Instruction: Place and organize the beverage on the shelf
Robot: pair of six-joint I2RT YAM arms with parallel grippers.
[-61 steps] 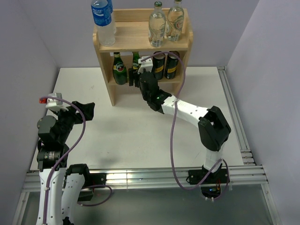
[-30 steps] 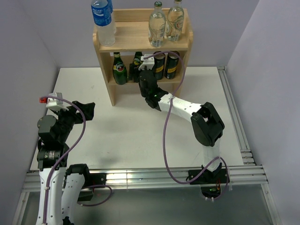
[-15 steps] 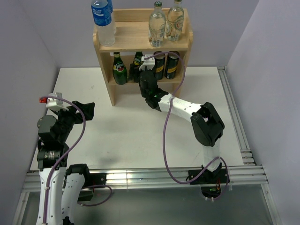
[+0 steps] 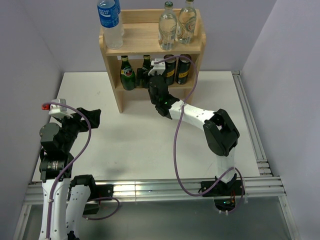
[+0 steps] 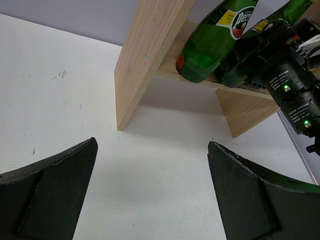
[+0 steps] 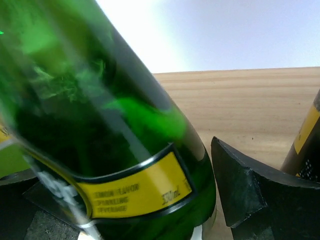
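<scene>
Right wrist view: the right pincer [image 6: 137,205], apparently clasped around an upright green bottle [image 6: 100,115], holds it inside the shelf [image 6: 240,105], left of a dark can [image 6: 305,145].

I see a white tabletop [image 4: 125,145] boxed in by plain, pale lavender-grey walls: one at the back [image 4: 235,30], one on the left [image 4: 25,60], one on the right [image 4: 290,75]. Aluminium rails run along the table's right edge [image 4: 250,125] and its near edge [image 4: 150,189], where a bright glare sits on the metal. The light is even and the shadows are soft. The left wrist view shows small dark scuffs [image 5: 60,75] on the white surface.
</scene>
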